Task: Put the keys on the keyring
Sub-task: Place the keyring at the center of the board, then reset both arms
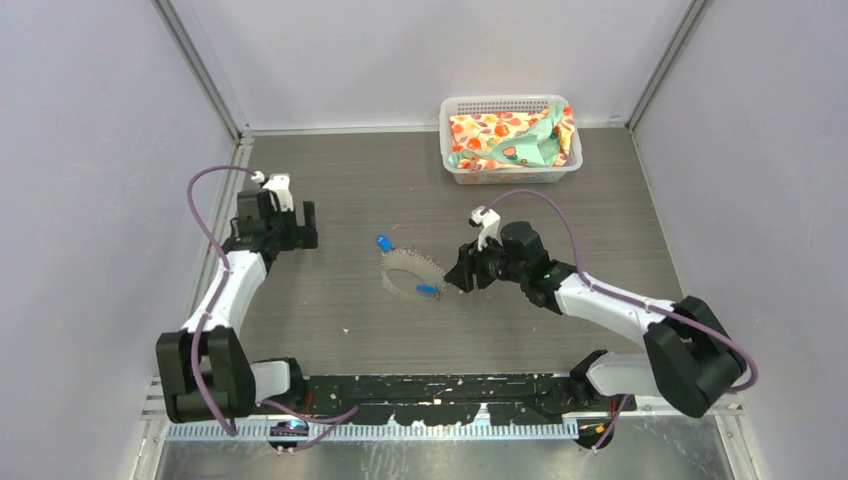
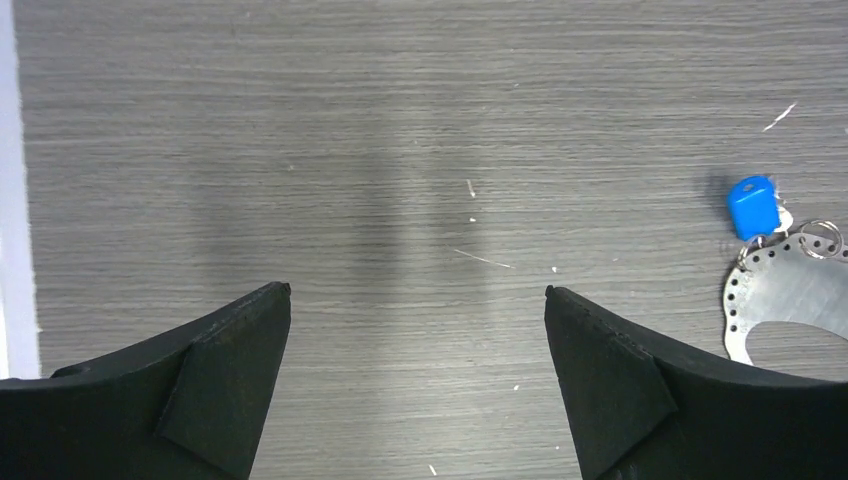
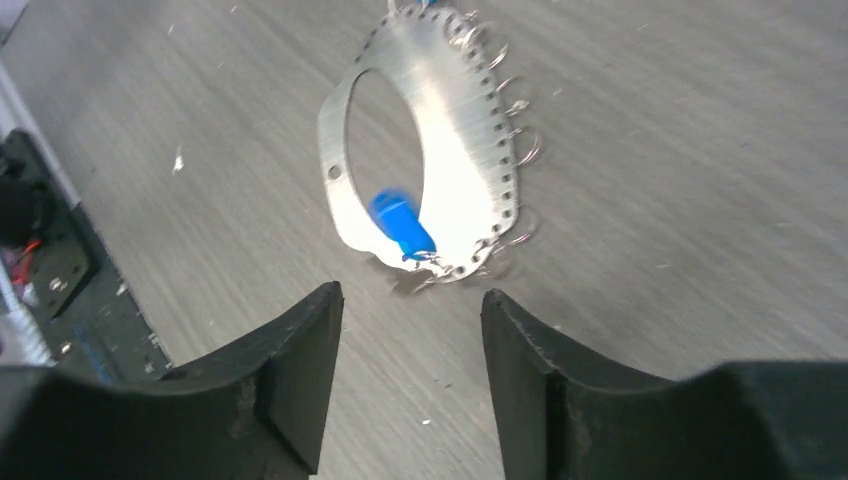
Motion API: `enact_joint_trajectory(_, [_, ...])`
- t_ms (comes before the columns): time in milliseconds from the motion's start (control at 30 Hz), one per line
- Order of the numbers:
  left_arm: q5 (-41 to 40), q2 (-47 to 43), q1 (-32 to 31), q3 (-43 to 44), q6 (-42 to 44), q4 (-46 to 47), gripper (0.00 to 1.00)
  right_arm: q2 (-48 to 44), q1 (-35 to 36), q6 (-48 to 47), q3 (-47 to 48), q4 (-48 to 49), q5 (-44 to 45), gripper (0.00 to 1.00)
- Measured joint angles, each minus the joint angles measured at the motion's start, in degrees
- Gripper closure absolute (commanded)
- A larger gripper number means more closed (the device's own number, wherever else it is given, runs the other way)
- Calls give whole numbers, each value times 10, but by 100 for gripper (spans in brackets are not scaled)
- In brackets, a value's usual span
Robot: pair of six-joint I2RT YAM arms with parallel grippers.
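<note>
Two-key check. Found keyring [image 3: 455, 140] mid-tabletop [image 1: 330, 190], far-left key [image 2: 753, 206] and near-right key [image 3: 402, 225] seemingly hooked at its ends. Noted right end effector [image 3: 410, 295] just right of it, jaws apart, gripping nothing. Noted left end effector [image 2: 415, 290] spread wide, well left, probably keeping clear.

left claw [image 2: 418, 292] spread wide | right claw [image 3: 412, 303] parted (narrower), angled down

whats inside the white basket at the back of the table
The white basket holds crumpled cloth: an orange floral print and a mint green piece. Anything beneath the cloth is covered and cannot be seen.
</note>
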Motion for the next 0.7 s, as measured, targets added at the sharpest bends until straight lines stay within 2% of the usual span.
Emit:
enact_joint_trajectory(33, [10, 14, 10, 0, 0, 5, 0, -14, 0, -1, 0, -6, 18, 29])
enact_joint_trajectory(67, [20, 27, 18, 0, 0, 10, 0, -26, 0, 1, 0, -11, 38, 6])
enact_joint_trajectory(100, [28, 36, 24, 0, 0, 14, 0, -38, 0, 2, 0, -16, 57, 1])
enact_joint_trajectory(300, [64, 58, 28, -35, 0, 122, 0, -107, -17, -2, -12, -17, 279, 0])
enact_joint_trajectory(467, [89, 86, 28, -132, -5, 294, 0, -110, -61, -42, -57, 54, 510, 0])
enact_joint_trajectory(567, [109, 119, 28, -200, -9, 415, 0, -82, -115, -57, -81, 94, 573, 0])
enact_joint_trajectory(700, [135, 172, 28, -262, -11, 561, 0, -37, -200, -64, -94, 146, 585, 0])
